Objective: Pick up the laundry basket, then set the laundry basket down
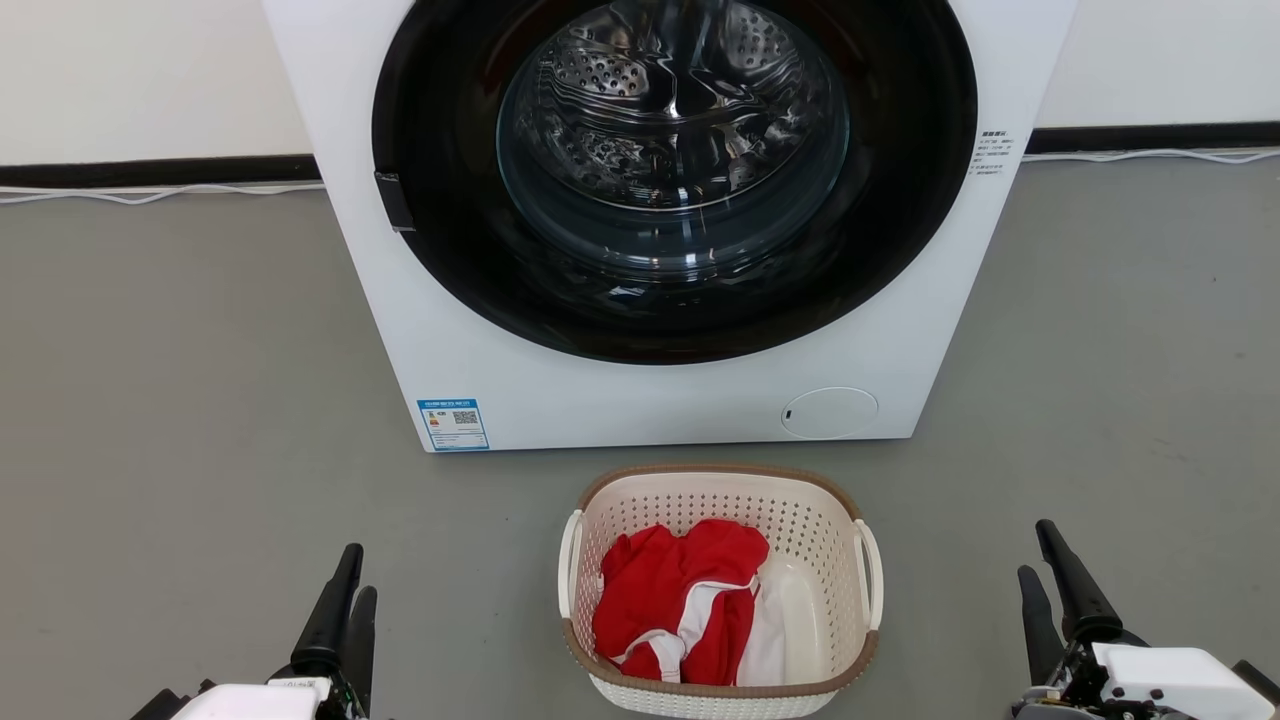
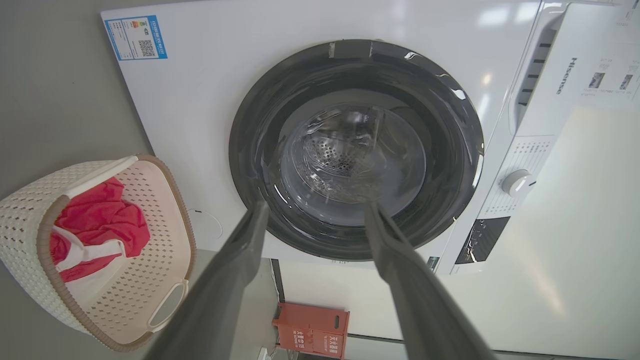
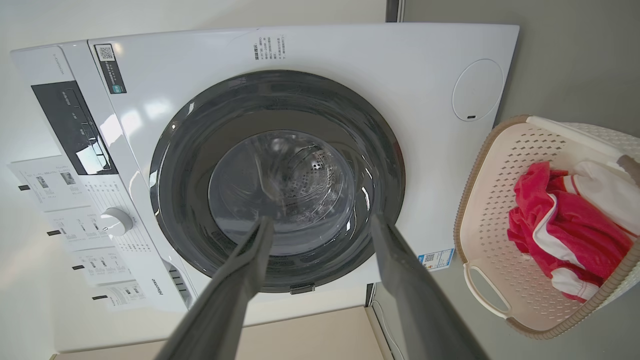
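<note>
- Laundry basket (image 1: 716, 470) (image 2: 30, 220) (image 3: 495, 200): sits upright on grey floor (image 1: 180, 400), mouth facing up, centred low in head view, just in front of washer (image 1: 600, 400) w/ a narrow strip of floor between them.
- Long axis looks to run left-right, handle to handle, approx parallel to the washer front (head view foreshortens it, so not certain). One white handle faces each gripper's side.
- Inside: red-and-white garment (image 1: 665, 600) (image 2: 100, 215) (image 3: 575, 225), bunched toward the robot's left and near side; bare basket bottom shows at right.
- Washer (image 2: 200, 125) (image 3: 400, 75): white front-loader, round dark door (image 1: 670, 150) shut, steel drum visible thru glass. Blue label (image 1: 453, 424) at lower left of front, round hatch cover (image 1: 829, 412) at lower right, directly behind basket's right end.
- Left gripper (image 1: 358, 570) (image 2: 316, 205): low at lower left, well apart from basket's left handle, bare floor between. Fingers spread wide in its wrist view, washer door seen thru the gap.
- Right gripper (image 1: 1034, 548) (image 3: 321, 219): lower right, well apart from the right handle, floor between. Fingers likewise spread wide.
- Farther out: control knob (image 2: 516, 181) (image 3: 116, 221) on washer's top panel; white cable (image 1: 150, 193) along the wall base; orange-red crate (image 2: 312, 330) beyond the washer in left wrist view.
</note>
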You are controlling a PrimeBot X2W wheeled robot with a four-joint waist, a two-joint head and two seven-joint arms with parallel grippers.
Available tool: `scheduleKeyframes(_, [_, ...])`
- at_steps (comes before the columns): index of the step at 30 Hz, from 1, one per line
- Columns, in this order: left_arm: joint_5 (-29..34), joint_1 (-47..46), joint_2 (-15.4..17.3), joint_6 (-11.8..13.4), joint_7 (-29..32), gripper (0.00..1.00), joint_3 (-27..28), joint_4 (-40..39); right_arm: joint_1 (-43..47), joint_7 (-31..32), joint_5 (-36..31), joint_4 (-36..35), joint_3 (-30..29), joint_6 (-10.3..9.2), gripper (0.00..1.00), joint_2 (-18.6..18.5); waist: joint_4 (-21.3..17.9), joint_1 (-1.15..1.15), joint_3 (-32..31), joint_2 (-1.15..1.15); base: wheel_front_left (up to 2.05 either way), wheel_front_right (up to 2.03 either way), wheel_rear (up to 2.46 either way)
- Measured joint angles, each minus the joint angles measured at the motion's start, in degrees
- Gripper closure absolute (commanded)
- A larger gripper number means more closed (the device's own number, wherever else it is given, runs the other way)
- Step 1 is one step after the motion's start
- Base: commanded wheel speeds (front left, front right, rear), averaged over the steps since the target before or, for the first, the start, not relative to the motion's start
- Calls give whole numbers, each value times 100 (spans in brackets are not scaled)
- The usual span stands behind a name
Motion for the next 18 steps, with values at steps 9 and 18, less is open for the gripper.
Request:
scheduleKeyframes(9, [211, 1, 3, 0, -130, 0, -37, -31, 0, -168, -311, -23, 116, 0, 0, -19, 0, -2, 19, 0, 0, 0, 0])
scheduleKeyframes(18, [695, 1, 7, 0, -277, 0, -97, -32, 0, -298, -1125, -89, 132, 0, 0, -26, -5, -2, 31, 0, 0, 0, 0])
